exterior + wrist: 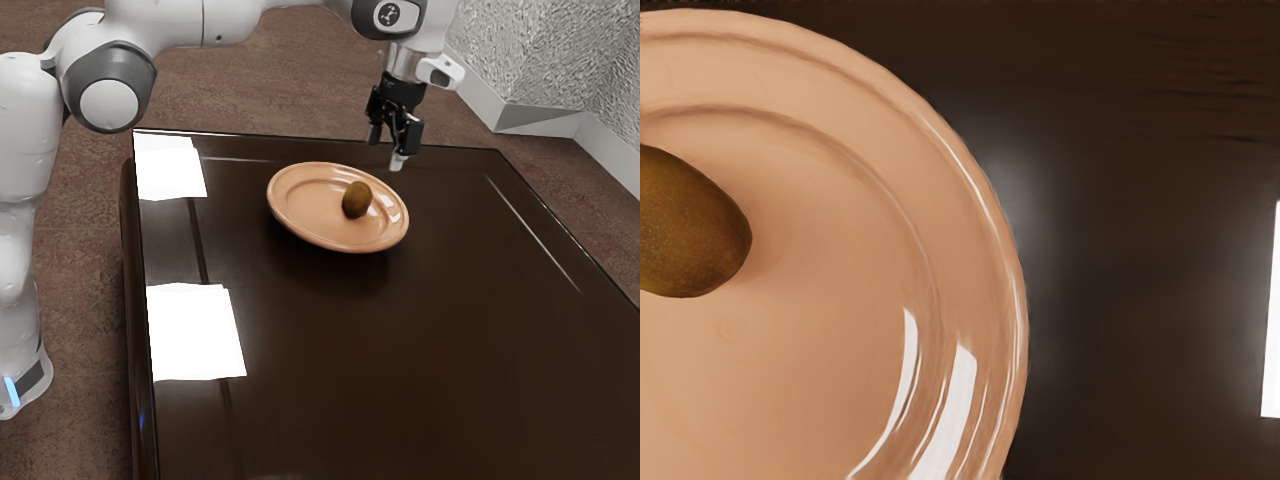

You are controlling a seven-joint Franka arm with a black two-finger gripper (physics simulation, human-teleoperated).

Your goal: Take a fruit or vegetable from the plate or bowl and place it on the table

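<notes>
My gripper [394, 141] is at the far side of the table in the exterior view, above and beyond the plate's far-right rim. Its two dark fingers stand apart with nothing seen between them. The orange-tan plate [311, 215] holds one brownish oval fruit, like a kiwi [356, 199], lying right of the plate's middle. In the wrist view the kiwi [688, 228] is cut off by the picture's edge, and part of the plate [830, 330] shows around it, with its curved rim.
The dark glossy table [400, 370] carries bright white reflections near its edge on the exterior view's left. A textured pale wall [540, 60] rises beyond the table at the exterior view's upper right.
</notes>
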